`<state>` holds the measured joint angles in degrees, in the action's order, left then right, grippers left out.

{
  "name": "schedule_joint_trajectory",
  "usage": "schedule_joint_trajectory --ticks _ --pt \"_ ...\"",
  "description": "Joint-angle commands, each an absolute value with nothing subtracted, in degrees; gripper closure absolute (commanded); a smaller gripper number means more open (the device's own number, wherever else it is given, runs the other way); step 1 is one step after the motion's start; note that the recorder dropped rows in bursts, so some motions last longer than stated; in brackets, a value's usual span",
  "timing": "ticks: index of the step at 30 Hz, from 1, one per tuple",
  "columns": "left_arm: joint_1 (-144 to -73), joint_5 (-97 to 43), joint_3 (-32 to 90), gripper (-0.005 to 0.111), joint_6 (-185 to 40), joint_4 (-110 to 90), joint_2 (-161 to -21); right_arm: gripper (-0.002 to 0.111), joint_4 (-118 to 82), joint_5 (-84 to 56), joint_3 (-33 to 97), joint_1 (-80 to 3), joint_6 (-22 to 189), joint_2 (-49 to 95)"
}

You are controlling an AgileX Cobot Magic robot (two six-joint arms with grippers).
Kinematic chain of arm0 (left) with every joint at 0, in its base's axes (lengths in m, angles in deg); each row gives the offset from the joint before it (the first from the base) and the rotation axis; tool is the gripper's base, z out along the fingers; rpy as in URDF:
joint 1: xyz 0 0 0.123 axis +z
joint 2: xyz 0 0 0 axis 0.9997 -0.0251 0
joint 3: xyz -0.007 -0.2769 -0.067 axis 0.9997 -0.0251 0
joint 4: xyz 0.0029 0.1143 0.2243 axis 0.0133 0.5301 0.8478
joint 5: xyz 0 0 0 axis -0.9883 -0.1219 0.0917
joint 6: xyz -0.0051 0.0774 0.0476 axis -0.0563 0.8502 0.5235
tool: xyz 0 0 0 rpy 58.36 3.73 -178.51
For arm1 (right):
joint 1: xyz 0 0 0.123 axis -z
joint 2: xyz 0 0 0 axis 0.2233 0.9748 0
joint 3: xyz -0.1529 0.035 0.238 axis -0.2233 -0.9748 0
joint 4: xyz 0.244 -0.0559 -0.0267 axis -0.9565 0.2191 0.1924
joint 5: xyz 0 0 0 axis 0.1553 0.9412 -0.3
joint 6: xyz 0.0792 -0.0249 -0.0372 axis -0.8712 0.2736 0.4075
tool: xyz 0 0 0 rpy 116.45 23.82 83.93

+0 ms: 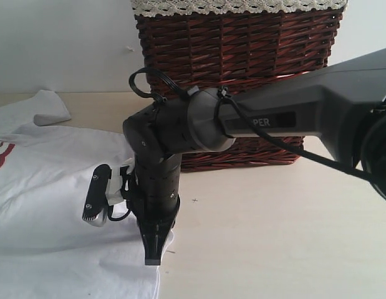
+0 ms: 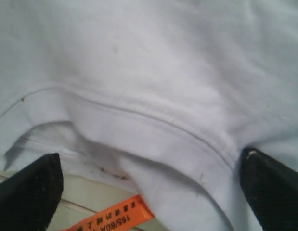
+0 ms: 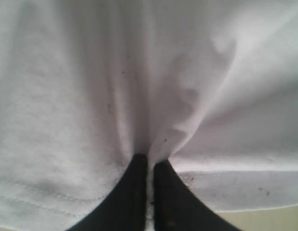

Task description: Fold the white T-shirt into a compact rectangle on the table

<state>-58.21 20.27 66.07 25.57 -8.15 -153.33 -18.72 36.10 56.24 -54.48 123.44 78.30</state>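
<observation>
The right pincer (image 3: 150, 166) is clamping shut on a ridge of the white T-shirt (image 3: 67, 96) just above its stitched hem (image 3: 235, 188). The left pincer (image 2: 149, 185) is standing wide apart astride the collar (image 2: 153, 130), gripping nothing, with the orange neck tag (image 2: 112, 217) showing beside it. The shirt is lying flat on the left of the pale surface (image 1: 274, 237), its long axis running sideways, hem toward the middle. The right arm (image 1: 292, 112) is crossing in front of the wicker basket (image 1: 236, 56).
</observation>
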Motion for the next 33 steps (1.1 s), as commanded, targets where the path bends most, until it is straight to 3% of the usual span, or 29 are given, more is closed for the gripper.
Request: schedule_joint_trajectory --ticks 1,6,9,15,20,33 --pt "-58.3 18.8 65.5 0.011 20.2 -10.6 -155.4 0.108 -19.1 35.5 55.8 -54.5 123.8 77.7" --pt "-58.3 18.7 65.5 0.011 20.3 -10.6 -155.4 0.108 -19.1 35.5 55.8 -54.5 124.4 77.7" --pt "-58.3 18.6 65.5 0.018 20.3 -10.6 -155.5 0.108 -19.1 35.5 55.8 -54.5 124.4 77.7" --pt "-58.3 19.0 65.3 0.061 17.6 -10.6 -156.5 0.108 -19.1 35.4 55.8 -54.5 124.4 77.7" --pt "-58.4 21.4 65.2 0.106 14.4 -10.6 -156.9 0.108 -19.1 35.1 55.8 -54.5 124.8 77.7" --pt "-58.3 26.1 65.2 0.107 -5.5 -10.8 -149.1 0.108 -17.5 35.3 55.8 -54.5 124.8 74.1"
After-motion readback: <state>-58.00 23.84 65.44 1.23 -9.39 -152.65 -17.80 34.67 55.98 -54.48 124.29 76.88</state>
